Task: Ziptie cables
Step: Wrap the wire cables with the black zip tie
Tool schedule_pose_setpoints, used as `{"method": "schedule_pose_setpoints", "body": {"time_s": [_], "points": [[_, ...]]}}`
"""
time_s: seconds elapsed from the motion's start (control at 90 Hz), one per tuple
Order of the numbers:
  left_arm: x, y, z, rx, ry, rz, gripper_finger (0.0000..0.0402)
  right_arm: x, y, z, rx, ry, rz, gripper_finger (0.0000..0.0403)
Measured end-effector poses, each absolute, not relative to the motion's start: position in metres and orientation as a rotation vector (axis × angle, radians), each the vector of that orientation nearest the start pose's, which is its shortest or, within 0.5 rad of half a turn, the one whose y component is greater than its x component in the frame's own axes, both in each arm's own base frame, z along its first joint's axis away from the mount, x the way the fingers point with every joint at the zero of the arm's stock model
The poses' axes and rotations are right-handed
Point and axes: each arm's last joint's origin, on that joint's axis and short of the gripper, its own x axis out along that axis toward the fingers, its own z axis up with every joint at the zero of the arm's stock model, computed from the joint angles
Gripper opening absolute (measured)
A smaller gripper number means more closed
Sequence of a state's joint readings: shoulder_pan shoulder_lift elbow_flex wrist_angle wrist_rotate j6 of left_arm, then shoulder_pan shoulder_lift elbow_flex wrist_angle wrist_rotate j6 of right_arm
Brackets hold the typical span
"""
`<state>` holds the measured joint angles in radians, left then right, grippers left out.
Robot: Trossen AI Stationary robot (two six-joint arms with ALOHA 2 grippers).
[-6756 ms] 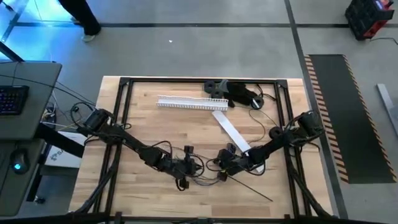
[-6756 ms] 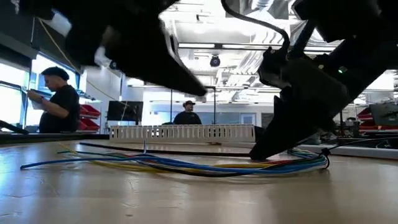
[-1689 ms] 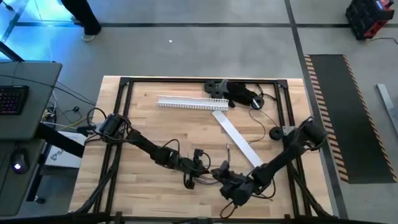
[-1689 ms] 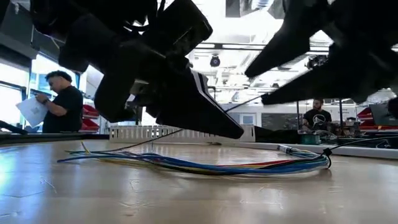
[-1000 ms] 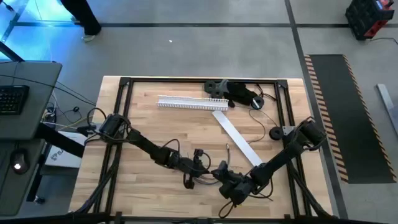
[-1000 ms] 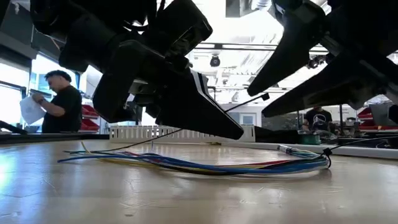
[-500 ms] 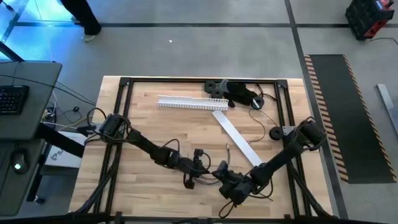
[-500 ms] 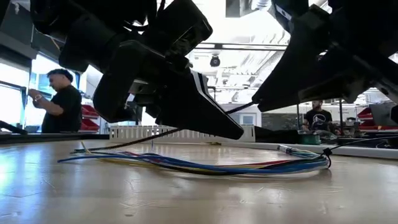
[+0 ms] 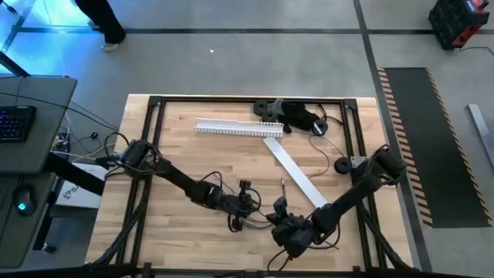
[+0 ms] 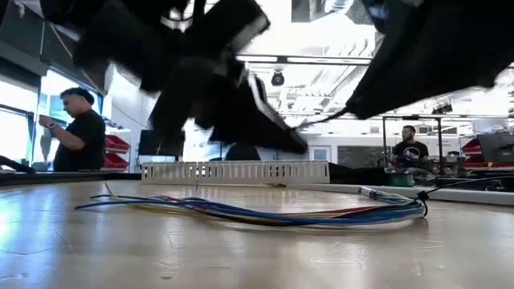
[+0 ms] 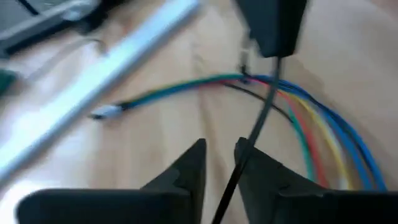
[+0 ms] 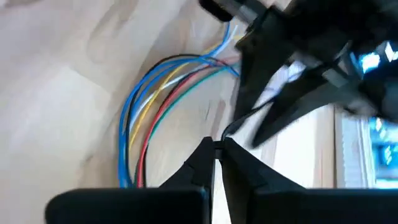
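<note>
Your cables (image 10: 265, 213) are lying flat on the wooden table (image 9: 231, 166) near its front edge, a coloured bunch curving in a loose arc, right under both arms. Your left gripper (image 11: 219, 163) hangs just above them, fingers nearly together with a thin black ziptie (image 11: 261, 112) running between them. Your right gripper (image 12: 216, 154) is pinched tight on the other end of that same strip. The white slotted duct (image 9: 238, 129) sits well back behind them.
</note>
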<state>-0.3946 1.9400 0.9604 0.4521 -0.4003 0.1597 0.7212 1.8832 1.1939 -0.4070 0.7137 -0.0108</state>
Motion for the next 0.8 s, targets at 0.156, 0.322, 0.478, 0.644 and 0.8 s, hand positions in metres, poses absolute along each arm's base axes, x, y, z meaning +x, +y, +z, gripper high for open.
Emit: {"method": "schedule_pose_setpoints", "body": {"time_s": [0.156,0.322,0.478,0.644,0.8], "points": [[0.344,-0.148,0.167,0.367,0.439,-0.014,0.0152,0.278,0.25,0.203,-0.716,0.905,0.001,0.0001],[0.32,-0.172,0.191,0.381,0.416,-0.049,0.0177,0.259,0.276,0.27,-0.656,0.913,0.018,0.0],[0.302,-0.197,0.192,0.4,0.424,-0.111,0.0179,0.226,0.293,0.329,-0.614,0.908,0.088,0.0],[0.297,-0.21,0.176,0.39,0.456,-0.134,0.0178,0.191,0.303,0.368,-0.488,0.93,0.167,0.0],[0.308,-0.201,0.15,0.432,0.53,-0.078,0.0178,0.174,0.308,0.38,-0.36,0.944,0.167,0.0]]}}
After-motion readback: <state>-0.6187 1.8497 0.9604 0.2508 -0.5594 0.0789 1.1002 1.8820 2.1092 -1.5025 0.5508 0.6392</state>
